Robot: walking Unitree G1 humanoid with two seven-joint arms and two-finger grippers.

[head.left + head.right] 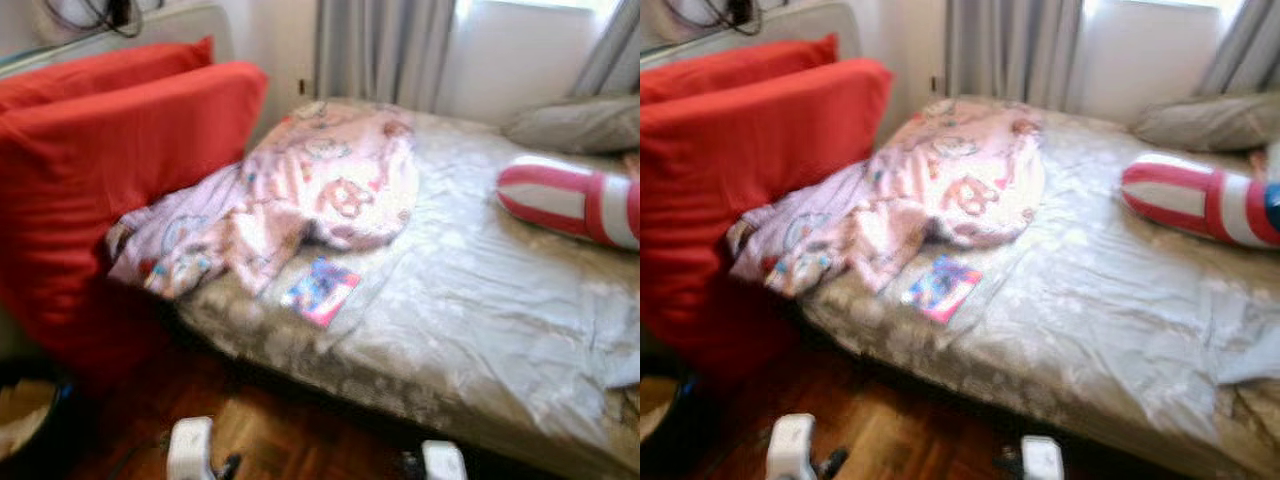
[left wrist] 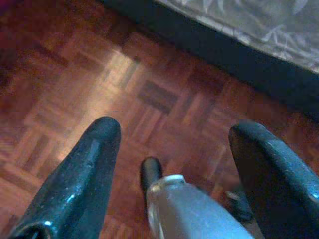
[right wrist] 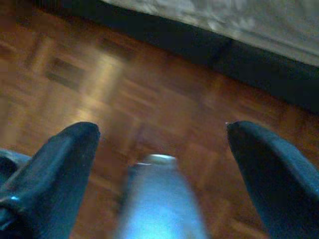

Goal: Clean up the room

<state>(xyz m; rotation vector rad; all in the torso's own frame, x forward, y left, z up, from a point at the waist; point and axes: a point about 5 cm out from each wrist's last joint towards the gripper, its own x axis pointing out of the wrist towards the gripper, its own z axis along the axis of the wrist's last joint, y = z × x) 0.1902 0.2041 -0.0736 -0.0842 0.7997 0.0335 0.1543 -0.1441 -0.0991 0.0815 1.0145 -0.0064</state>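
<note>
In the left eye view, a bed with a pale, shiny sheet runs from the near centre to the far right. A crumpled pink patterned blanket lies heaped on its left part, one end trailing toward the near-left edge. Just near of the blanket, a small colourful book lies flat on the sheet. A red-and-white striped bolster rests at the far right, with a grey pillow beyond it. Two red cushions stand propped on the left, beside the bed. Grey curtains hang at the far wall.

The right eye view gives the same scene, with parquet floor along the near edge.

In the left wrist view, the left end effector hangs over the parquet, its two fingers spread wide and empty.

In the right wrist view, the right end effector is likewise released, fingers apart above the floor near the bed's dark base.
</note>
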